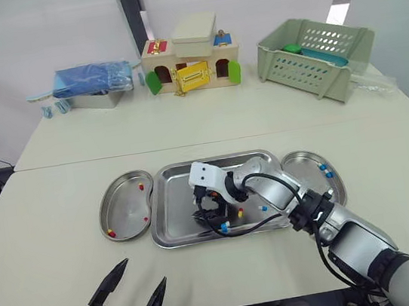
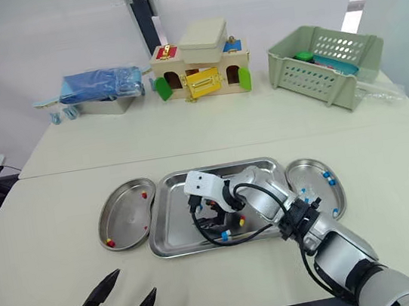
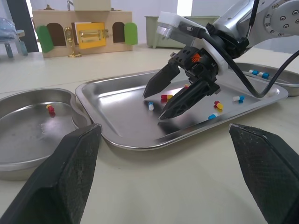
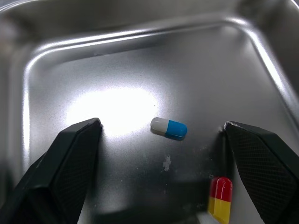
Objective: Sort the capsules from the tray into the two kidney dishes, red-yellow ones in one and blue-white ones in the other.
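Observation:
A steel tray (image 1: 176,229) lies in the middle of the table with several loose capsules in it. The left kidney dish (image 1: 124,206) holds red-yellow capsules (image 1: 111,233). The right kidney dish (image 1: 311,180) holds blue-white capsules (image 1: 325,171). My right gripper (image 1: 209,215) points down into the tray's left half, open. A blue-white capsule (image 4: 168,128) lies on the tray floor between its fingers, untouched, and a red-yellow capsule (image 4: 220,198) lies close by. My left gripper (image 1: 143,272) hovers open and holding nothing near the table's front edge, short of the tray.
Along the table's back stand a metal box under a blue cloth (image 1: 96,84), a wooden toy house (image 1: 190,62) and a green basket (image 1: 312,54). Bare tabletop surrounds the tray and dishes.

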`<state>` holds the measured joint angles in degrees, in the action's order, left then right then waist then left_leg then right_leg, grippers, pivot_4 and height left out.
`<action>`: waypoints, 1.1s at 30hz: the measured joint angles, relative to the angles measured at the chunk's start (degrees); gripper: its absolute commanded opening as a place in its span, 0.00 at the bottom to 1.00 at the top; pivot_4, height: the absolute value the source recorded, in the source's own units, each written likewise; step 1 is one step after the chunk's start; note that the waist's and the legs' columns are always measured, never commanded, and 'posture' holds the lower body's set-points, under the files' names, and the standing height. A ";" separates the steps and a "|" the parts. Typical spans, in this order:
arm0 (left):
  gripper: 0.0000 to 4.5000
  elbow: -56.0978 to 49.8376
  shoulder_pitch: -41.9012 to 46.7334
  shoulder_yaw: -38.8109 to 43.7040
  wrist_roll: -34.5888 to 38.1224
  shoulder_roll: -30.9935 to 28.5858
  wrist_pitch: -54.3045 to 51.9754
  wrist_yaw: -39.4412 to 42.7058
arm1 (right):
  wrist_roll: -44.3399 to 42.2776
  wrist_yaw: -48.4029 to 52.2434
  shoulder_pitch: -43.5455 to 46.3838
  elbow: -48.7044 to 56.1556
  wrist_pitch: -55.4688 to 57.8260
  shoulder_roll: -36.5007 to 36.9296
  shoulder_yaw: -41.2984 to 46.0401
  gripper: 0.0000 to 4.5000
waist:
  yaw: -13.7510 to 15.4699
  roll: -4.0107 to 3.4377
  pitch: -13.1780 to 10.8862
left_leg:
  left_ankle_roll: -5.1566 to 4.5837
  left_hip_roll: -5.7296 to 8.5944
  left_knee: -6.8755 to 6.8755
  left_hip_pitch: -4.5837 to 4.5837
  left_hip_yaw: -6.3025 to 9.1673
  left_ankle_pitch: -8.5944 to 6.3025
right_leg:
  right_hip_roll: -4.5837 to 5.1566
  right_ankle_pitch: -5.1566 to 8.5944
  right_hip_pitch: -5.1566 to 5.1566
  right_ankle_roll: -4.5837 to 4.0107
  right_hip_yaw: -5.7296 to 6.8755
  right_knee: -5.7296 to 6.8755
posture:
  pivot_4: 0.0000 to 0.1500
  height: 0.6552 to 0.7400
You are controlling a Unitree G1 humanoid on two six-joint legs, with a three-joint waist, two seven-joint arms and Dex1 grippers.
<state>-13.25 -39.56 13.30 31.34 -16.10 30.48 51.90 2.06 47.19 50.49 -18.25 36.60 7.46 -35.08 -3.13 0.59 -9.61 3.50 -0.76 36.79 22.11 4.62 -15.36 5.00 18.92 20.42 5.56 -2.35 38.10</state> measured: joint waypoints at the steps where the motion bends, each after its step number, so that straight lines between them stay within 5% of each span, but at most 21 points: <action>1: 1.00 0.00 0.00 -0.01 -0.02 0.00 0.00 0.00 | 0.25 -0.03 -0.11 -0.04 -0.14 -0.20 0.01 0.87 | 0.00 0.00 0.00 | 0.00 0.00 0.00 0.00 0.00 0.00 | 0.00 0.00 0.00 0.00 0.00 0.00 | 1.00 1.00; 12: 1.00 -0.36 0.04 -0.08 -0.07 -0.03 -0.01 0.01 | 1.84 0.09 -0.61 -0.04 -1.36 -0.81 0.09 0.15 | 0.00 0.00 0.00 | 0.00 0.00 -0.01 0.00 0.00 0.00 | 0.00 0.00 0.00 0.00 -0.01 0.00 | 1.00 1.00; 33: 1.00 -0.36 1.39 -0.15 -0.10 -1.19 -0.04 0.48 | 2.11 1.27 -0.75 -0.04 -1.38 -0.93 0.73 0.14 | -0.04 0.00 0.00 | 0.00 0.00 -0.02 0.00 0.00 0.00 | 0.00 0.00 0.01 0.00 0.00 -0.01 | 1.00 1.00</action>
<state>-13.61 -38.17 13.15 31.23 -17.29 30.45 52.38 4.16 48.46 49.74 -18.29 35.21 6.52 -34.35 -3.17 0.59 -9.61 3.50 -0.76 36.77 22.11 4.63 -15.36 5.00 18.92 20.43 5.56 -2.35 38.09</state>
